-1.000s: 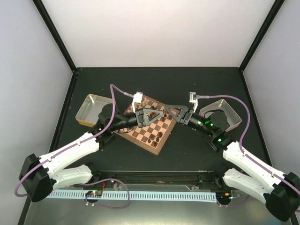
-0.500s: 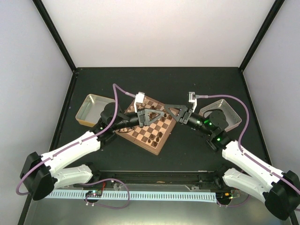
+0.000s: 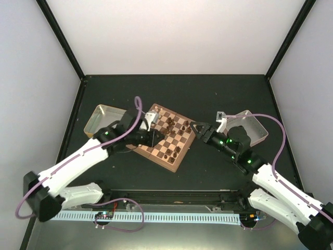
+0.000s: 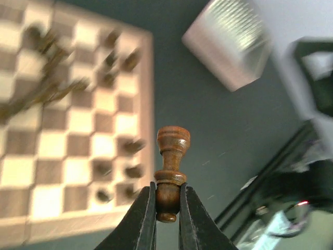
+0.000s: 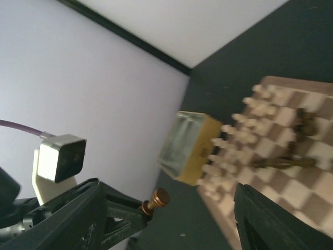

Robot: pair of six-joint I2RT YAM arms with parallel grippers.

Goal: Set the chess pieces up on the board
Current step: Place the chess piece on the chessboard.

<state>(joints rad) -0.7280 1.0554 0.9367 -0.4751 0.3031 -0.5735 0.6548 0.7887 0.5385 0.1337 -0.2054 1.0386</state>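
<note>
Clamping a dark brown chessman [image 4: 173, 156] by its head, the left pincer [image 4: 167, 194] holds it over the left side of the board [image 3: 184, 152]. The turned piece is held tilted, with a flat base and a collar. Just beside the board's right corner, the right pincer [image 3: 194, 128] gapes apart. Bare worktop [image 3: 208, 94] stretches beyond the board's far rim.

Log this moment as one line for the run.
left gripper: shut on dark brown chess piece | right gripper: open, empty | board: setup unfinished
</note>
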